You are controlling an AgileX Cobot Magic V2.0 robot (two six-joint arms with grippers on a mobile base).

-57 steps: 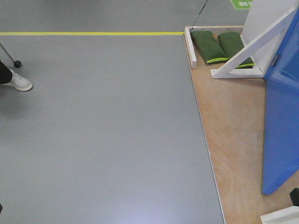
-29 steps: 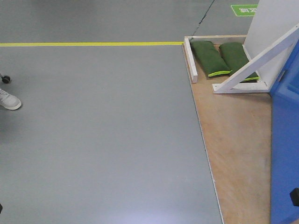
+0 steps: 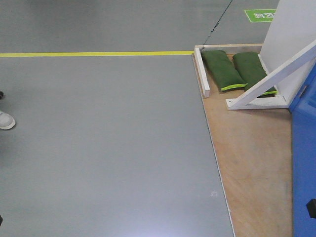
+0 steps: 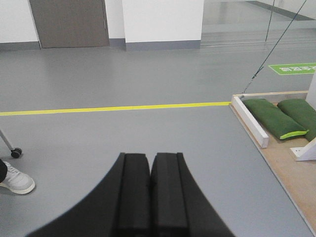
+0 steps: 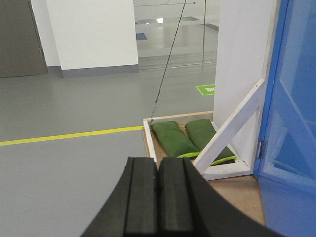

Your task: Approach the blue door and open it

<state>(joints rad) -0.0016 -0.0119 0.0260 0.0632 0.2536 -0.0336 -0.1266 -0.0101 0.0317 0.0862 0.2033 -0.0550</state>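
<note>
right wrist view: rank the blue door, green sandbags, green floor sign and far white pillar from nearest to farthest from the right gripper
From the right gripper:
1. blue door, close on the right.
2. green sandbags, just ahead, slightly right.
3. green floor sign, farther ahead, right of centre.
4. white pillar, far back on the left.

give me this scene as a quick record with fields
door: glossy bright-blue door panel, far right, handle out of view
left gripper: fingers shut, empty
right gripper: fingers shut, empty
beside door: white board with slanted white wooden brace
on plywood platform: two green sandbags
floor: grey, yellow tape line
</note>
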